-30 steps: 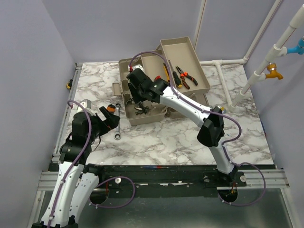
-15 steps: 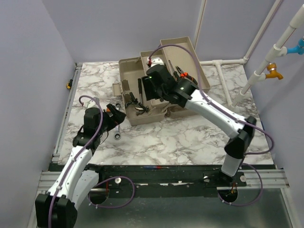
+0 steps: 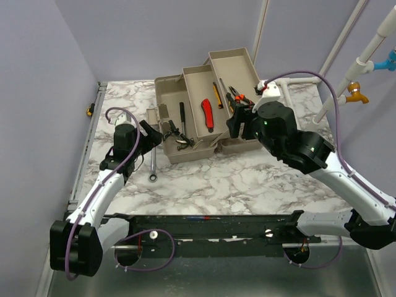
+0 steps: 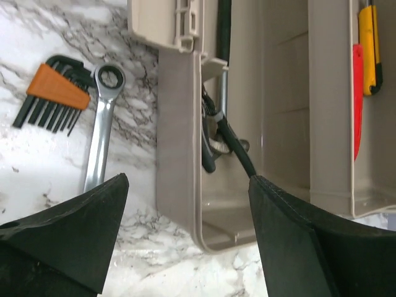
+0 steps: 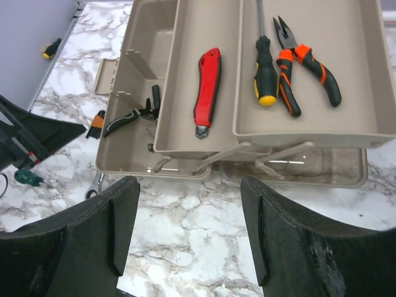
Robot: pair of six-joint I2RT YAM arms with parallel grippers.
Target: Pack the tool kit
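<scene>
The beige toolbox [image 3: 192,152] stands open at the back centre with its trays fanned out. A red cutter [image 3: 206,112] lies in the middle tray. A yellow-and-black screwdriver [image 3: 216,94] and orange-handled pliers [image 3: 240,99] lie in the upper tray. Dark-handled tools [image 3: 178,133] lie in the base. My left gripper [image 3: 152,132] is open and empty at the box's left front corner [image 4: 176,154]. My right gripper [image 3: 237,122] is open and empty, above the marble in front of the box [image 5: 124,167]. The cutter [image 5: 207,86] and pliers [image 5: 303,62] show in the right wrist view.
A ratchet wrench [image 3: 153,166] lies on the marble left of the box, with an orange hex-key set [image 4: 52,93] beside it. A beige latch hangs open on the box's left wall. White pipes [image 3: 291,83] run at the back right.
My right arm has drawn back from over the box toward the right front, uncovering the red cutter in the middle tray. My left gripper has moved forward toward the box's left side.
</scene>
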